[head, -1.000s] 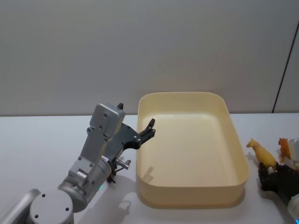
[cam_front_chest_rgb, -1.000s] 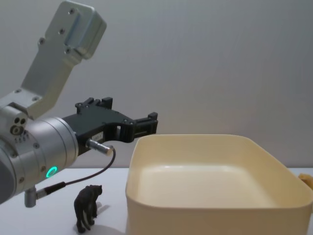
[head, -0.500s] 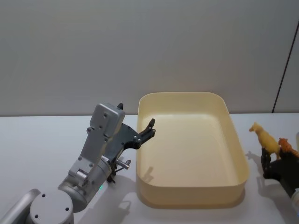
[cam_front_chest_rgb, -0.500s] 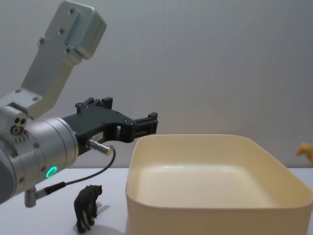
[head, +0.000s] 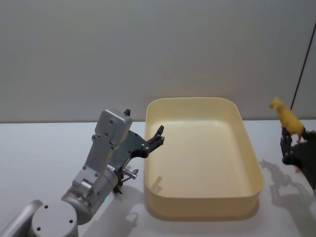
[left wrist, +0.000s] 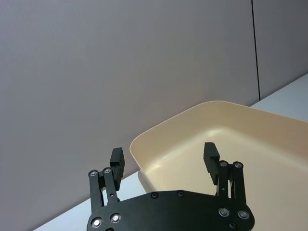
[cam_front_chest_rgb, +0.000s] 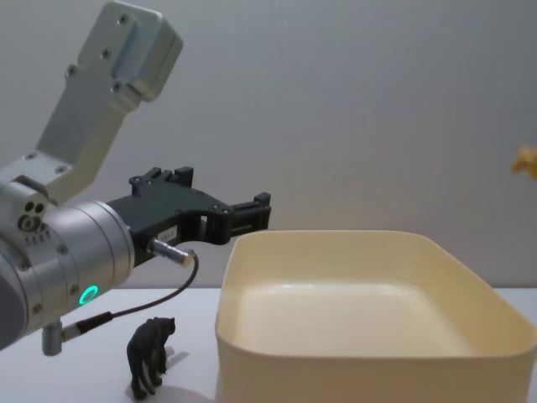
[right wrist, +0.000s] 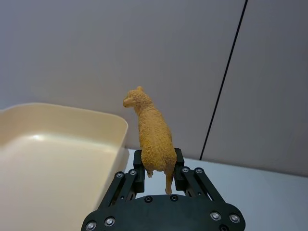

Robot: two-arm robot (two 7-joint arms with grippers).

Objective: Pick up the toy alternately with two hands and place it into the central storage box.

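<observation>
While the right gripper (head: 293, 139) is clamping the toy (head: 288, 117) by its lower body, the toy is standing upright above the fingers. It is clear of the table (head: 39, 148) and to the right of the box (head: 197, 102). The toy, a yellow-orange animal figure, is sitting outside the box's right wall, higher than the rim, with its head pointing toward the box. On the right wrist view, the right gripper (right wrist: 159, 169) is pressing both fingers (right wrist: 138, 169) against the toy (right wrist: 155, 137), one on each side. On the chest view, a small part of the toy (cam_front_chest_rgb: 527, 159) is showing at the right edge, well above the rim of the box (cam_front_chest_rgb: 369, 239).

The left gripper (head: 157, 136) is hovering at the box's left wall near the far corner, with its fingers spread apart and gripping nothing. On the left wrist view, the left gripper (left wrist: 163, 161) is facing the box (left wrist: 216, 102), which is holding no toy. A dark panther (cam_front_chest_rgb: 151, 357) is standing on the table beneath the left arm, near the box's left wall.
</observation>
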